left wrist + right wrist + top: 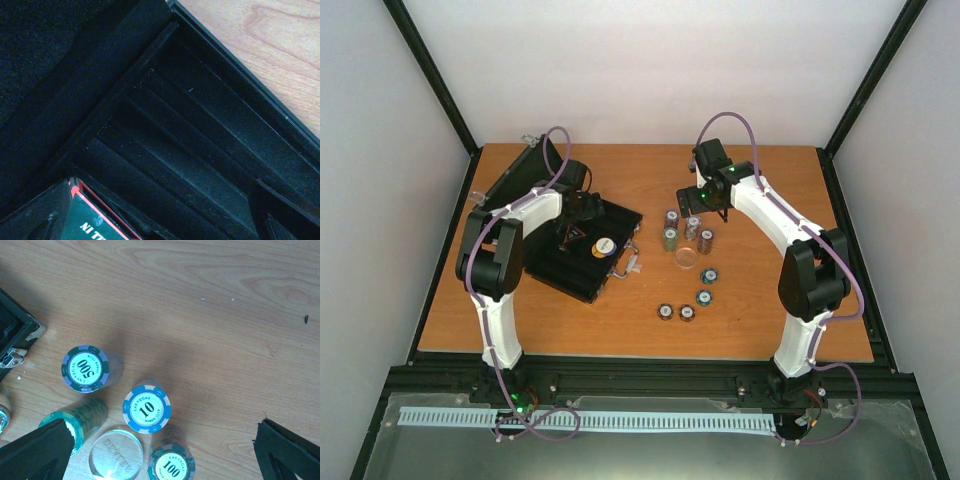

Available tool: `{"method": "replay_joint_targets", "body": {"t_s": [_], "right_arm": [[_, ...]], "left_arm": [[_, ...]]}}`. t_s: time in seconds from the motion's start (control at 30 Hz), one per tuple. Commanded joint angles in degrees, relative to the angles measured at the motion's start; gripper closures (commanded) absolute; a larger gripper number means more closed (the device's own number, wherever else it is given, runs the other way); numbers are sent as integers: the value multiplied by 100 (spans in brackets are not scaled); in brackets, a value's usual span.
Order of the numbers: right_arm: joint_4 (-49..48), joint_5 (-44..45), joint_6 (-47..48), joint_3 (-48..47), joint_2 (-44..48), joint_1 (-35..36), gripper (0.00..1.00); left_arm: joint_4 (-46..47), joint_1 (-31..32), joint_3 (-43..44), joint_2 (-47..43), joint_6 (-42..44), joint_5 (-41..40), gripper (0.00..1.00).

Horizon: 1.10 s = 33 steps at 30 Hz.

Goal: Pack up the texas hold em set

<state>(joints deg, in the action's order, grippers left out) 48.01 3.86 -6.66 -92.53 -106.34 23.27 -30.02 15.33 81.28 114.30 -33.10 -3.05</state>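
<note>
The black case (pixel 582 262) lies open at the left, its lid (pixel 520 172) raised behind it, and a round orange-and-white disc (pixel 604 245) sits inside. My left gripper (pixel 570 226) hangs open and empty over the case's grooved chip tray (pixel 200 150), next to a red-edged green card box (pixel 92 222). My right gripper (pixel 716 207) is open above several chip stacks (pixel 671 238). The right wrist view shows the 500 stack (pixel 85 368), the 10 stack (pixel 146 408), the 100 stack (pixel 171 466) and a clear dealer disc (pixel 116 454). I can make out the triangular token in the case, left of the round disc.
Loose chips lie on the wooden table (pixel 770 320) nearer the front: one (pixel 709 275), another (pixel 704 297) and a pair (pixel 676 313). The case's silver corner and latch (pixel 15 352) sit left of the stacks. Black frame posts stand at the table's back corners.
</note>
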Motion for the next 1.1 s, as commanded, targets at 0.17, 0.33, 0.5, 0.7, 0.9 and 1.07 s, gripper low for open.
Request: {"method": "replay_joint_targets", "body": {"t_s": [0.17,0.33,0.5,0.7,0.9,1.07], "right_arm": [[-2,-49,9,-114,30,-42,0],[5,-34,19,-78,65,-42,0],[-6,-46,6,-80,69,-42,0],[-22,-84,11,-127,62,-42,0],[-37,-120,10,-114,61,-42,0],[-42,-103,8,-95,79,-43,0]], "left_arm": [[-432,-65,-73,617,319,-246,0],[-491,-65,74,793,347,-377,0],[-495,-65,174,667,400,-319,0],[-505,-65,372,241,419,-178,0],[-571,-65,790,-60,391,-119,0],[-691,-65,930,-108,397,-82,0]]}}
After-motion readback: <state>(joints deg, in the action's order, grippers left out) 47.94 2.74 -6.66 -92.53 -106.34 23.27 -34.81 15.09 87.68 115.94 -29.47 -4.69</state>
